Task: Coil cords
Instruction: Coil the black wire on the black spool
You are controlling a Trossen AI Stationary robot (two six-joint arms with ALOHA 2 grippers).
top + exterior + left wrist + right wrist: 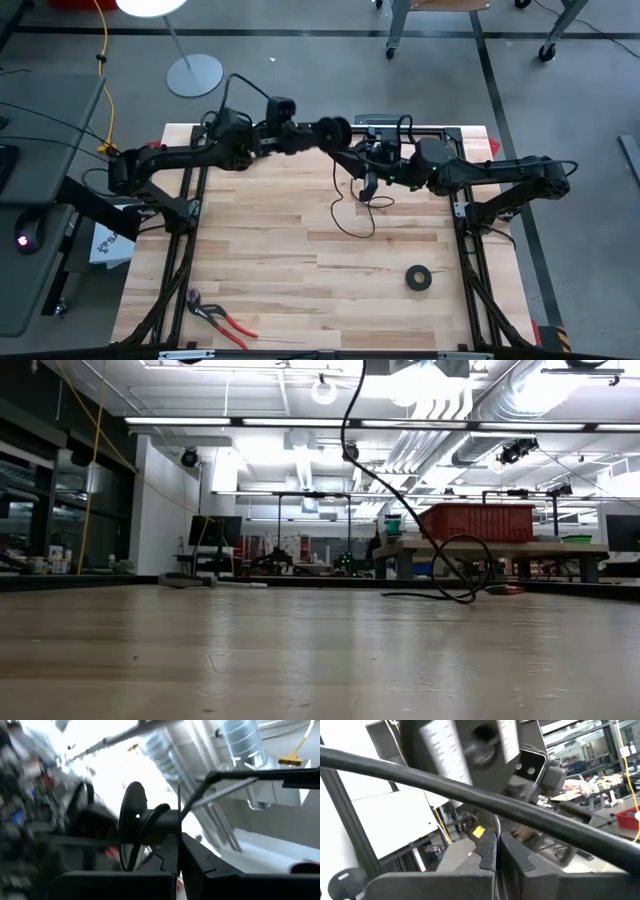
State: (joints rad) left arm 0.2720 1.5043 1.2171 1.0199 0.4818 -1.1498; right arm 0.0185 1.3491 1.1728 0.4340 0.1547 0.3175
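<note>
— Cord [352,205] first: where is it?

— One black cord, hanging from my two grippers above the table's [300,290] far edge, its tail looped on the wood toward the middle.

— Why hold it so high?

— I judge the lift keeps slack free for winding. My left gripper [335,132] and right gripper [368,186] both have fingers pressed together, the left holding a black spool by its rim, the right pinching the cord.

— What else?

— One tape roll [418,278] near the right edge, one pair of pliers [218,316] by the near left corner.

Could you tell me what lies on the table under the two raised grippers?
Under the left gripper and right gripper, the black cord hangs down and trails in a loop on the bare wooden table. The arms cover its upper end.
</note>
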